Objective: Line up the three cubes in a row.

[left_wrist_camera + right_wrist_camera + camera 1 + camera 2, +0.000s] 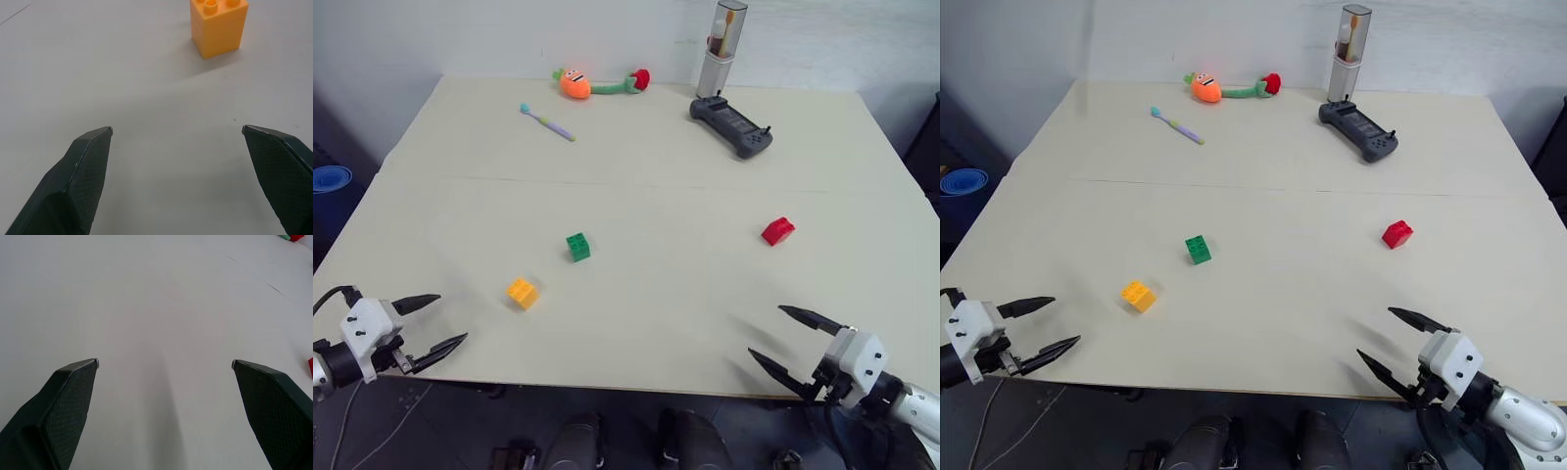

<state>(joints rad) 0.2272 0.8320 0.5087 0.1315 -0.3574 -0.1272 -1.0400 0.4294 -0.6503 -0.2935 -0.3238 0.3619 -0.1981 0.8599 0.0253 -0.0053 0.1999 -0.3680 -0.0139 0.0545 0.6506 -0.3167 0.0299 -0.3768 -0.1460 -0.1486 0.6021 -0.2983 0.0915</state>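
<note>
Three studded cubes lie apart on the pale table (636, 147). The yellow-orange cube (522, 292) sits front left, and it also shows ahead of the left fingers as the yellow-orange cube (219, 25). The green cube (578, 247) stands a little further back and to its right. The red cube (777, 231) lies tilted on the right. My left gripper (452, 320) hangs open at the front left edge, a short way left of the yellow-orange cube, holding nothing. At the front right edge my right gripper (766, 335) stands open and empty, well in front of the red cube.
At the back lie an orange plush carrot (576, 83) with a green stem, a small toothbrush (546, 121), a dark handheld controller (730, 125) and an upright clear canister (719, 47). A blue round object (330, 179) sits off the table's left side.
</note>
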